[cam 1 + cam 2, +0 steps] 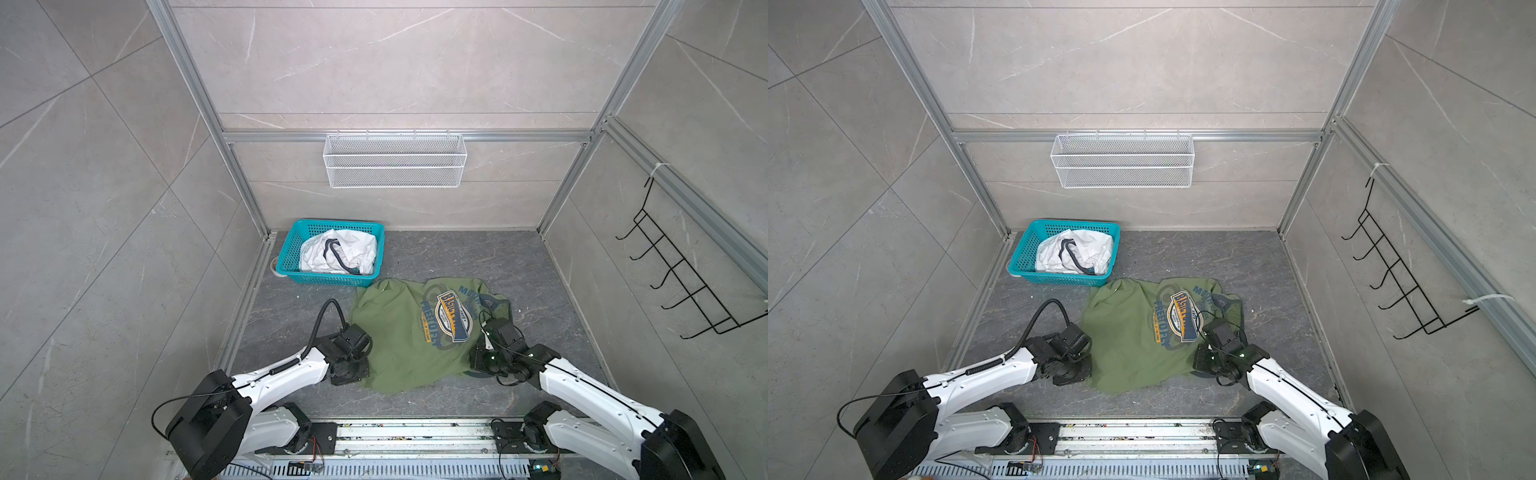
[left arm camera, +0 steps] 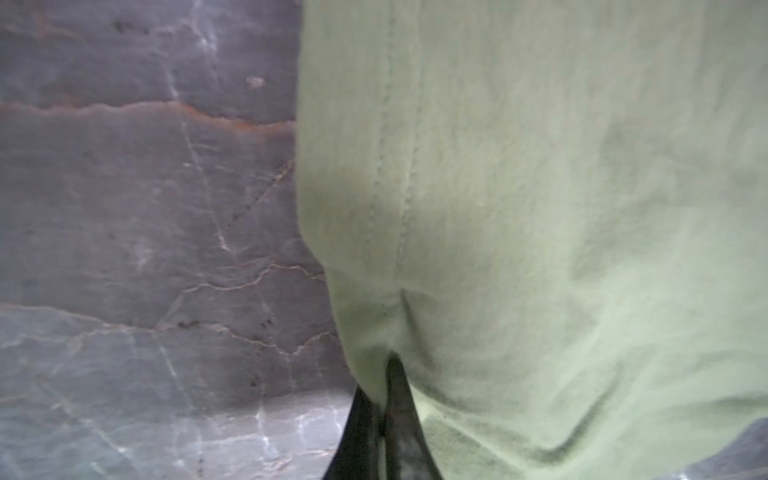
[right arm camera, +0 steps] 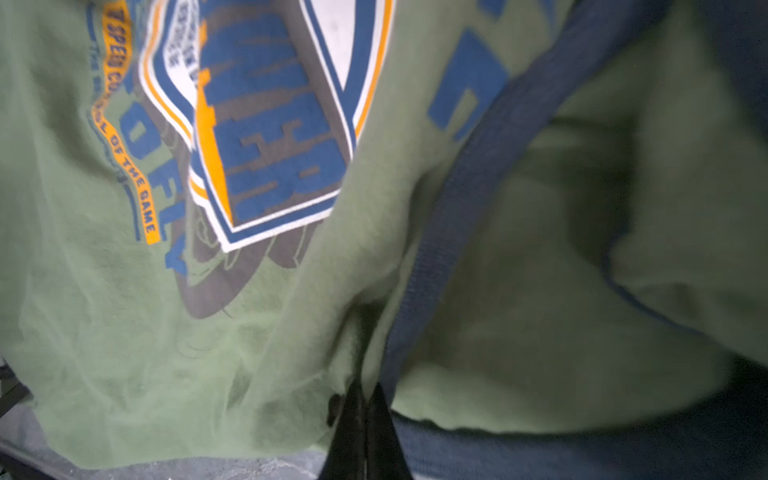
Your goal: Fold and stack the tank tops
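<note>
the task looked barely begun. on the dark grey veined tabletop [image 1: 457, 257], the olive green tank top [image 1: 399, 345] lay rumpled near the front middle, print side up. its blue, cream and orange chest graphic [image 1: 453, 316] was skewed and one end was bunched over itself. no clean fold showed in it in both top views. just beside its far left edge, the teal plastic basket [image 1: 291, 249] sat in the back corner with the white tank top [image 1: 338, 253] crumpled inside. so neither top was folded and no stack existed. by my reading, the green one needed spreading and folding, and the white one had yet to be taken out, folded and laid with it.

both tools had hold of the green top. the left gripper [image 2: 384, 395] was at the top's left side, jaws pressed together on a pinch of the stitched hem, with cloth puckering at the tips. the right gripper [image 3: 365, 407] was at the opposite side, jaws likewise together, clamped on cloth right beside the ribbed dark band [image 3: 457, 187] of an opening. i could not tell whether that opening was neck or arm, nor whether the cloth was raised off the surface.
</note>
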Action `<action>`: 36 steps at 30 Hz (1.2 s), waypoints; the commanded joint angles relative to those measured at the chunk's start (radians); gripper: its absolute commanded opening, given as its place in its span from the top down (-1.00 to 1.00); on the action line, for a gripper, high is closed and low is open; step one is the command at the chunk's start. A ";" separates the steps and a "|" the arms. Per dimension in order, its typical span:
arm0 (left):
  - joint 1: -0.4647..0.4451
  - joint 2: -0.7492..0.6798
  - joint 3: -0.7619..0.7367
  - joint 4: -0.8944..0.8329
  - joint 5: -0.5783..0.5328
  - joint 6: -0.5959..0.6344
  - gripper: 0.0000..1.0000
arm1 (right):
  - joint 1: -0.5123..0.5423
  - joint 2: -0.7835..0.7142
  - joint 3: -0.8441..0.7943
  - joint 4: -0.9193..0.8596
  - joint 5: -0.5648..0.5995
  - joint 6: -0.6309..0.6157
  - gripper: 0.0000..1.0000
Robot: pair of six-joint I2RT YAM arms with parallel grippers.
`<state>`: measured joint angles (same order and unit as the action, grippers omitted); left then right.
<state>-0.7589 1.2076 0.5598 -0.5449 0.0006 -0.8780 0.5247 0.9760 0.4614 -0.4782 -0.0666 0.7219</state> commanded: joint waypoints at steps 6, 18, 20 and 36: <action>-0.003 -0.206 0.217 -0.201 -0.183 0.100 1.00 | 0.034 -0.187 0.240 -0.357 0.226 -0.039 1.00; 0.140 -0.005 0.570 -0.221 -0.237 0.275 1.00 | 0.021 0.061 0.547 -0.398 0.268 -0.249 1.00; 0.193 0.123 0.623 -0.190 -0.189 0.289 1.00 | -0.011 0.185 0.585 -0.337 0.241 -0.295 1.00; 0.326 0.370 0.757 -0.121 -0.112 0.358 -0.47 | -0.299 0.313 0.477 -0.061 -0.010 -0.331 -0.10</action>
<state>-0.4278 1.6962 1.3739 -0.6922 -0.1226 -0.5488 0.2691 1.3987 1.0252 -0.6064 0.0380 0.3874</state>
